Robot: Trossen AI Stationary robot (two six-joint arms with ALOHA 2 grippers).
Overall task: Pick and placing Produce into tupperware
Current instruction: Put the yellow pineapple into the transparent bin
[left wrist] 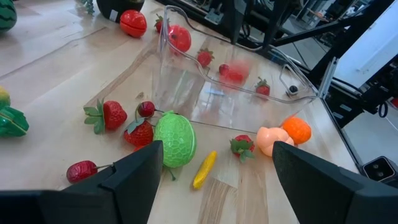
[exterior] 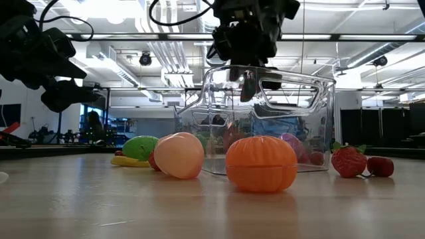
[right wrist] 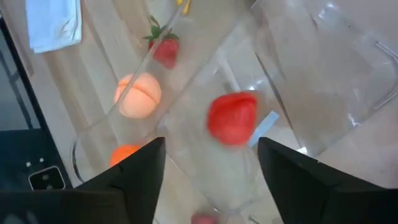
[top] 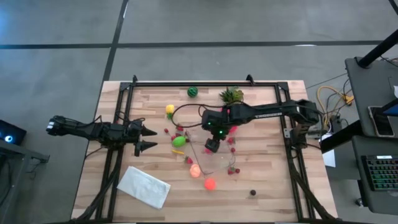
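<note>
I have the right hand (top: 212, 145) hanging directly over the tupperware (top: 214, 158), which sits near the middle of the bench (top: 273, 186), a little toward the near edge. In the right wrist view the fingers stand apart with nothing between them, and a red toy fruit (right wrist: 232, 118) shows blurred just beyond them, inside the clear walls. I judge it is dropping into the container, though I cannot tell whether it has landed.

The left hand (top: 147, 138) waits near the left edge of the bench, released and empty, pointing toward the pile.

What the next pick turns on is which loose piece lies closest to which arm. The lime green fruit (top: 179, 141) and the small yellow piece (left wrist: 204, 169) lie just beside the container on its left side, between it and the left hand, so the left arm is plainly the nearer one for those. The yellow piece has a long axis running roughly toward the left hand, which I judge would want the fingers turned across it. The peach-coloured fruit (top: 194, 170) and the orange fruit (top: 210, 183) sit at the container's near side, toward the bench's near edge, within shorter reach of the right arm. Small strawberries (left wrist: 109, 115) are scattered around the tupperware walls.
</note>
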